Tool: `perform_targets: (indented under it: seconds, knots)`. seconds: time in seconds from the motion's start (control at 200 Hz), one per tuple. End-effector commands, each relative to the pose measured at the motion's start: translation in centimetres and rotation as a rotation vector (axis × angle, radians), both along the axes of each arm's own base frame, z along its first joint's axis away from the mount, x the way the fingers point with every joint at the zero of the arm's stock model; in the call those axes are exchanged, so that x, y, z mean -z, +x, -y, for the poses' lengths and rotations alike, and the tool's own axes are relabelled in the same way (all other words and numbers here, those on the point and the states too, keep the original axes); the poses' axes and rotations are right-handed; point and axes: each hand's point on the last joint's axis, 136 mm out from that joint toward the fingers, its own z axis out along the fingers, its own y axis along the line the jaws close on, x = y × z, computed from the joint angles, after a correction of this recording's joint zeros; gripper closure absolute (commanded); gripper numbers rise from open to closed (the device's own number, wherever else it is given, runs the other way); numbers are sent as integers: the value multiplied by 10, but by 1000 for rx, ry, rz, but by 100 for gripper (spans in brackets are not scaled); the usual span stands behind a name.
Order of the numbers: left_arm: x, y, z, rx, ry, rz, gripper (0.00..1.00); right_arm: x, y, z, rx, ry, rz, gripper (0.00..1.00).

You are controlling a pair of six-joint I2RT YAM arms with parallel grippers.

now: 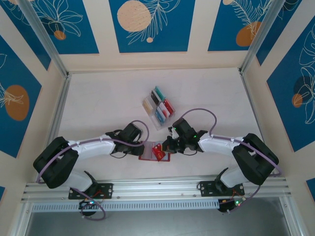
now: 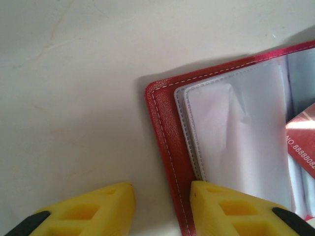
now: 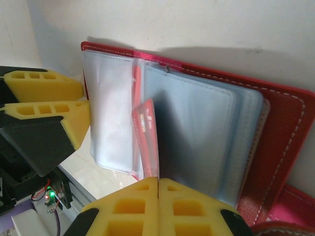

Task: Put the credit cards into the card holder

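Mid-insertion, my right jaws pinch a red plastic card [image 3: 146, 132] inside the open red folding card holder [image 1: 145, 151] at six o'clock, left jaws open astride its edge; next I'd slide it into a clear sleeve [image 3: 197, 132].

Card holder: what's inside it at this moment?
Inside: clear plastic sleeves, fanned open, with one red card between two of them, pinched by the right gripper. Whether other sleeves hold cards is hidden by the cloudy, overlapping plastic.

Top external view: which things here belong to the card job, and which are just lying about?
Job: card holder; red card in right claw; credit cards.
Lying about: clear rack holding those cards.
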Motion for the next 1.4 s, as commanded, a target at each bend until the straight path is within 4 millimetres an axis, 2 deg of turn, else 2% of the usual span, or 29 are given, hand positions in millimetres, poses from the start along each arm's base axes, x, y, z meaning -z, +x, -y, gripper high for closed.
perform_targets:
  seconds: [0.0, 0.245, 0.54, 0.95, 1.39]
  knots:
    - [15, -16, 3, 14, -6, -43, 63, 2, -2, -5, -5, 23, -20, 100]
    - [19, -20, -8, -10, 26, -44, 65, -4, 3, -6, -7, 52, -7, 100]
    - [20, -25, -7, -10, 27, -54, 65, 8, 12, -11, 32, 64, -6, 100]
    - [28, -36, -12, 5, 71, -61, 66, 27, 10, 6, 164, -64, 35, 100]
    - [40, -51, -12, 22, 99, -80, 68, 32, 14, 12, 237, -137, 59, 100]
